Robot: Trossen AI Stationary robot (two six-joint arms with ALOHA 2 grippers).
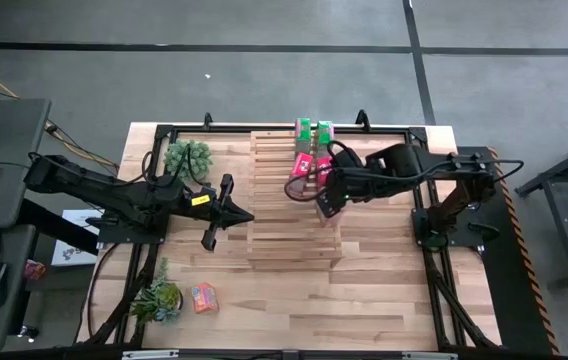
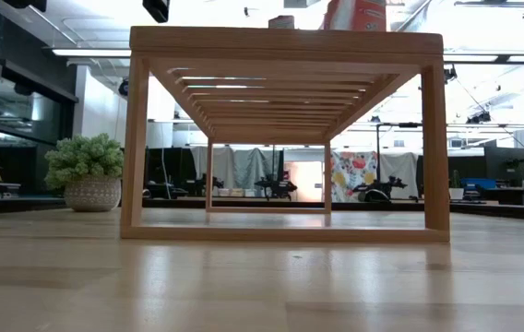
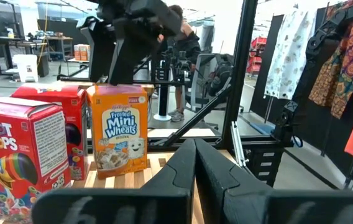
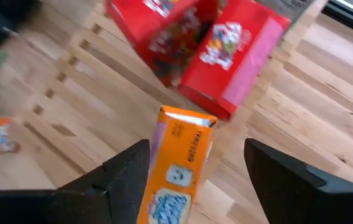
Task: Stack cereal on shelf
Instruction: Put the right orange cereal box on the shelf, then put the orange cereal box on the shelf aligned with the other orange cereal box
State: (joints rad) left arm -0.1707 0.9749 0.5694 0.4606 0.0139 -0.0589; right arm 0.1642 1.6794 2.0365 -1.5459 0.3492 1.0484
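Observation:
The shelf (image 1: 284,240) is a pale slatted rack in the middle of the table. Two green cereal boxes (image 1: 314,128) stand at its far end, with two red-pink boxes (image 1: 312,165) in front of them. An orange box (image 3: 117,127) stands upright on the slats nearer the front. My right gripper (image 4: 196,148) hangs over it from above, open, one finger on each side of the box's top. My left gripper (image 1: 247,214) is shut, level above the shelf's left edge, and holds nothing. A second orange box (image 1: 202,296) lies on the tabletop near the front left. My right gripper stands open around the top of the orange box (image 4: 186,121), slanting down from the table's right. One finger (image 4: 127,171) is close beside the box's pink side, and I cannot tell whether it touches. The other finger is well clear. The box stands on the slats.
One potted plant (image 1: 188,157) stands left of the shelf and another (image 1: 159,298) at the front left, beside the loose orange box. The shelf's near half (image 1: 294,250) shows bare slats. A black frame (image 1: 419,130) rims the table.

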